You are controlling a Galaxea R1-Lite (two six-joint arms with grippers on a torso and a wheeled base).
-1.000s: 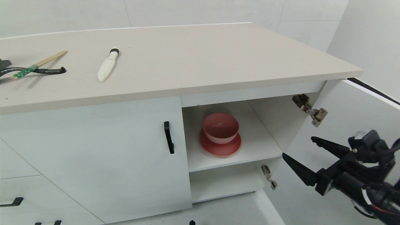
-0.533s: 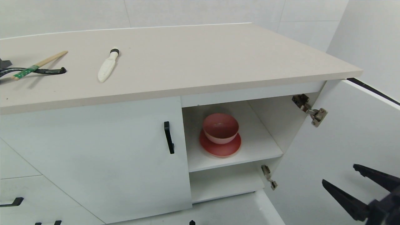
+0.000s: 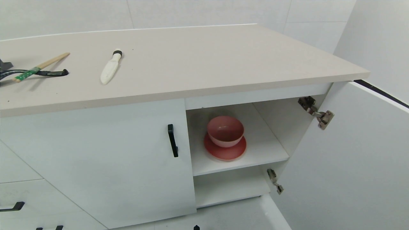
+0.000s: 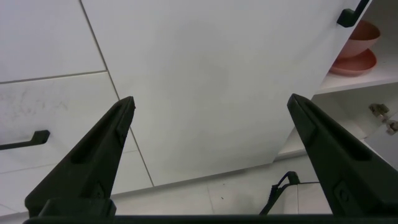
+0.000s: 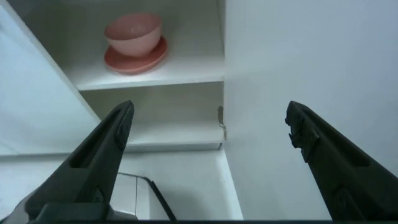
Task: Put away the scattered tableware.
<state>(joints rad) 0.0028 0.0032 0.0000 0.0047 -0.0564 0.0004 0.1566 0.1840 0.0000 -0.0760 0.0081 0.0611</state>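
Observation:
A pink bowl (image 3: 225,130) sits on a red plate (image 3: 225,150) on the upper shelf of the open cabinet; both also appear in the right wrist view, bowl (image 5: 133,34) on plate (image 5: 135,60), and in the left wrist view as bowl (image 4: 359,38) and plate (image 4: 354,62). On the countertop (image 3: 198,60) lie a white knife with a black band (image 3: 110,67), and at the far left wooden chopsticks (image 3: 40,66) beside a black utensil (image 3: 51,73). My left gripper (image 4: 210,115) is open, low in front of the shut left door. My right gripper (image 5: 208,121) is open, low before the open compartment.
The right cabinet door (image 3: 354,150) stands swung open, with hinges (image 3: 316,113) on its inner edge. The left door (image 3: 96,159) is shut, with a black handle (image 3: 172,140). Drawers with black handles (image 3: 12,207) sit at lower left. A lower shelf (image 3: 228,188) lies beneath the plate's shelf.
My right gripper has drawn back down and to the right, out of the head view. The bowl, plate and countertop items have not moved.

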